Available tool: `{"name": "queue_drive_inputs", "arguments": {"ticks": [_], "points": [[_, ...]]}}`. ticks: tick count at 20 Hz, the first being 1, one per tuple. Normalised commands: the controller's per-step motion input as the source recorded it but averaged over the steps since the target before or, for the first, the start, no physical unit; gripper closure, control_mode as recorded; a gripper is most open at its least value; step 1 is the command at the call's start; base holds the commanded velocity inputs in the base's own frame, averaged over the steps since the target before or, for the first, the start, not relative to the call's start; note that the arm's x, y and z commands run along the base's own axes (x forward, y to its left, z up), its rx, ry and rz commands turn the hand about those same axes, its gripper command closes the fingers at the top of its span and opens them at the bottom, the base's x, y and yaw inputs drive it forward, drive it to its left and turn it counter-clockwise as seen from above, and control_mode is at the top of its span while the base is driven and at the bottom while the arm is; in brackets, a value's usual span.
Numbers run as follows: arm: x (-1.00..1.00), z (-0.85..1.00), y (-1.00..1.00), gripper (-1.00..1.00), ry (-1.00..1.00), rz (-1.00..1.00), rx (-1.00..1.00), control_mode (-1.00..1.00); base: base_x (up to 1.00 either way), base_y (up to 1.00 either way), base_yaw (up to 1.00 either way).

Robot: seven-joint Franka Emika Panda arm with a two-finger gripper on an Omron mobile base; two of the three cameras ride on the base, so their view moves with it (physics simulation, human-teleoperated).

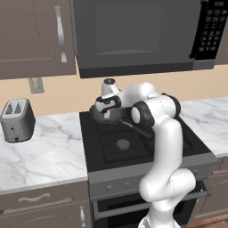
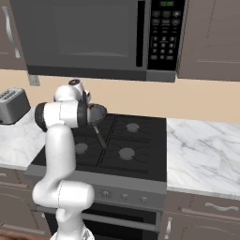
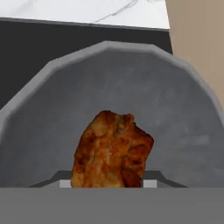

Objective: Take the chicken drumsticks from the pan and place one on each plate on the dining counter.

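The gripper (image 1: 107, 108) is down in the pan (image 1: 107, 116) on the far left burner of the stove (image 1: 133, 142). Its jaws look pinched on a chicken drumstick (image 3: 112, 151). Next I think it must lift straight up. The finger tips are hidden, so I can't see the pinch clearly.

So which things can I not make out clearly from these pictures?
- Pan inside, left base view: the hand covers it, so the number of drumsticks is unknown.
- Pan, right base view: the arm hides its left part.
- Pincer tips, hand view: the drumstick sits in front of them; contact is unclear.
- Toaster, right base view: cut by the left edge.
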Motion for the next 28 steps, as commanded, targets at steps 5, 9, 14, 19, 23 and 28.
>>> {"name": "queue_drive_inputs", "arguments": {"ticks": [5,9,14,19,23,28], "points": [[0.00,0.18,0.03,1.00,-0.22,0.00,0.00,-1.00,0.00,0.00,0.00],[-0.02,0.43,0.02,1.00,-0.03,0.00,0.05,-1.00,0.00,0.00,0.00],[-0.30,0.36,0.03,1.00,0.00,0.00,0.06,-1.00,0.00,0.00,0.00],[-0.54,0.27,0.00,1.00,-0.11,0.00,0.00,-1.00,0.00,0.00,0.00],[-0.53,0.17,0.00,1.00,-0.22,0.00,0.00,-1.00,0.00,0.00,0.00],[-0.62,0.28,0.00,1.00,-0.16,0.00,0.01,-1.00,0.00,0.00,0.00]]}}
